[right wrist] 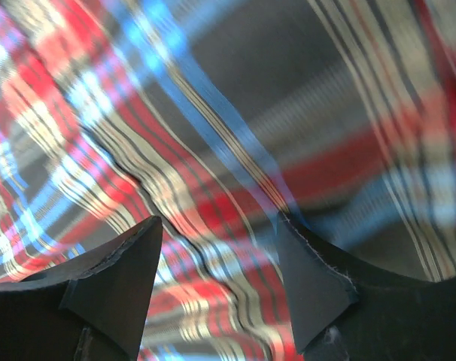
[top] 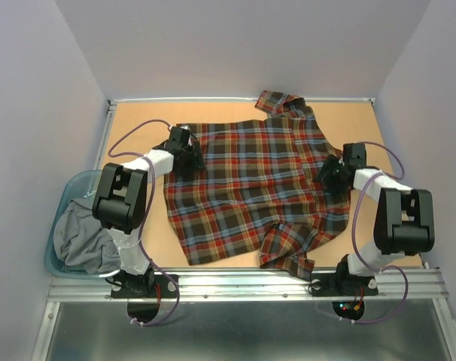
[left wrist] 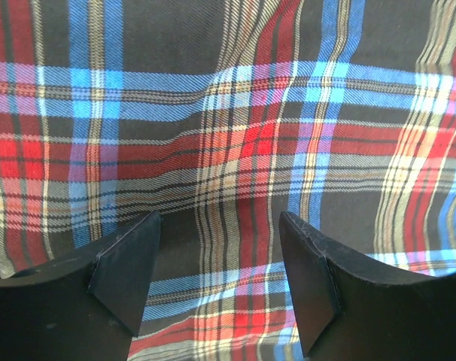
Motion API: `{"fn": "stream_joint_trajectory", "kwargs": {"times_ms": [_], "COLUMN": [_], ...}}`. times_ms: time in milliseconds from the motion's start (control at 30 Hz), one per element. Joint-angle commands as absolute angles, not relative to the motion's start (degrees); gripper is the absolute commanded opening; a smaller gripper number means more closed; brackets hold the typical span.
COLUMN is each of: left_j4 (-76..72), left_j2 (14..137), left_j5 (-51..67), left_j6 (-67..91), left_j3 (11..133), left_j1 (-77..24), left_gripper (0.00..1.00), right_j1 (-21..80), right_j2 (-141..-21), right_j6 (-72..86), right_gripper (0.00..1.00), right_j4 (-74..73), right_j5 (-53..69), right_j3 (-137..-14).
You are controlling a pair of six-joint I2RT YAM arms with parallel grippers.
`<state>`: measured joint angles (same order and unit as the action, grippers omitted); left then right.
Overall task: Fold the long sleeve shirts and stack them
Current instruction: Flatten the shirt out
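A red, brown, navy and yellow plaid long sleeve shirt [top: 250, 184] lies spread on the table, a sleeve at the far side and a folded part at its near right. My left gripper [top: 192, 160] sits over the shirt's left edge. Its jaws stand open [left wrist: 220, 286] just above flat plaid cloth [left wrist: 235, 135], with nothing pinched. My right gripper [top: 327, 174] is over the shirt's right edge, also open [right wrist: 217, 289], with rippled plaid cloth [right wrist: 213, 150] close beneath it. A grey garment [top: 81, 233] lies bunched in a bin.
A translucent blue bin [top: 65, 197] stands at the table's left edge beside the left arm. Bare tan tabletop [top: 138, 124] shows round the shirt. White walls close in the table on three sides, and a metal rail [top: 250, 282] runs along the near edge.
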<state>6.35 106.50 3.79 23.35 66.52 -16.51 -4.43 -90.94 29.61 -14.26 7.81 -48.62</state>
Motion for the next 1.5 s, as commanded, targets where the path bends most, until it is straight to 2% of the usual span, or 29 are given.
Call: {"fn": "stream_joint_trajectory", "kwargs": {"times_ms": [0, 233, 367, 633, 967, 1133, 1467], "left_j4": [17.75, 21.53, 19.61, 13.63, 14.15, 13.8, 13.62], "left_j2": [101.44, 94.23, 92.9, 91.76, 90.01, 89.03, 90.44], "left_j5": [3.08, 6.5, 5.98, 5.01, -1.84, -4.13, -6.15], "left_j6": [21.19, 17.67, 17.49, 21.71, 21.45, 21.53, 21.97], "left_j3": [59.42, 56.16, 60.54, 66.88, 68.73, 68.64, 68.03], "left_j1": [-16.52, -16.52, -16.52, -16.44, -16.44, -16.35, -15.82], "left_gripper": [0.76, 0.77, 0.78, 0.8, 0.92, 0.93, 0.91], "right_j1": [-4.04, -4.04, -3.52, 1.58, 2.02, 2.02, 1.41], "right_j2": [-84.49, -75.95, -76.2, -90.16, -109.14, -108.9, -94.23], "right_j6": [31.11, 30.33, 27.17, 26.02, 27.77, 29.27, 32.25], "right_gripper": [0.68, 0.69, 0.69, 0.7, 0.71, 0.71, 0.73], "right_j4": [-24.51, -35.15, -32.79, -19.7, -15.64, -15.91, -25.13], "right_j5": [3.34, 4.3, 7.11, 5.55, 0.44, -3.68, -8.61], "right_j3": [-44.21, -44.64, -51.4, -63.45, -75.32, -70.59, -48.88]}}
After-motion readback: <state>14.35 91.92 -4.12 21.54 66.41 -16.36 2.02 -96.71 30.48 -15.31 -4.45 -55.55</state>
